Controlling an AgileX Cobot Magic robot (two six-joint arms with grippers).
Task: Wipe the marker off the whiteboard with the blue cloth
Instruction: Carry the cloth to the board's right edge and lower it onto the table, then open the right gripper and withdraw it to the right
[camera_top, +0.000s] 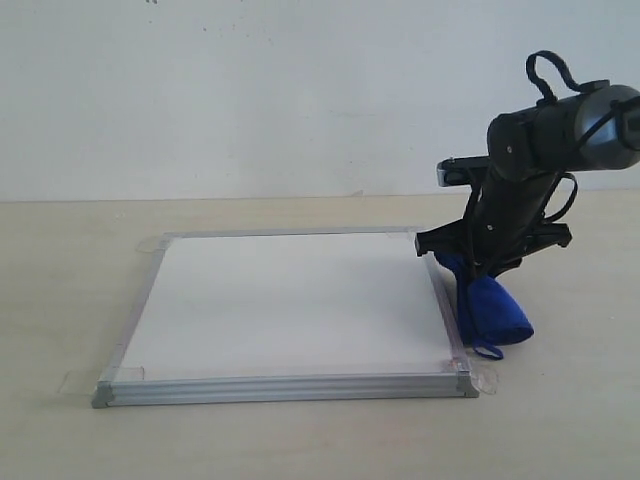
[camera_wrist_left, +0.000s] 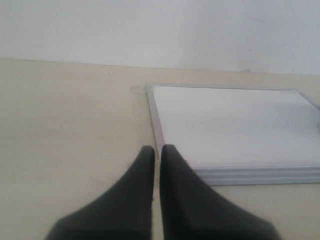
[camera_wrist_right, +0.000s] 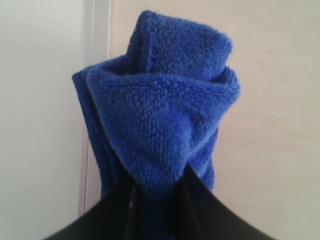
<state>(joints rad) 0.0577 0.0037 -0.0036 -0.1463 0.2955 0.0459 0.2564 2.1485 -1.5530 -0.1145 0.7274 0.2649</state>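
The whiteboard (camera_top: 290, 300) lies flat on the table, silver-framed, and its white face shows no marker lines in any view. The blue cloth (camera_top: 490, 310) hangs bunched just off the board's right edge, its loop touching the table. My right gripper (camera_wrist_right: 157, 172) is shut on the blue cloth (camera_wrist_right: 160, 115), beside the board's frame (camera_wrist_right: 97, 75). My left gripper (camera_wrist_left: 156, 150) is shut with nothing in it, well above the table near the whiteboard (camera_wrist_left: 230, 125), at its near left corner. The left arm is out of the exterior view.
Clear tape tabs (camera_top: 75, 382) hold the board's corners to the wooden table (camera_top: 60, 280). A white wall (camera_top: 250, 90) rises behind the table's far edge. The right arm (camera_top: 540, 150) leans over the board's right side.
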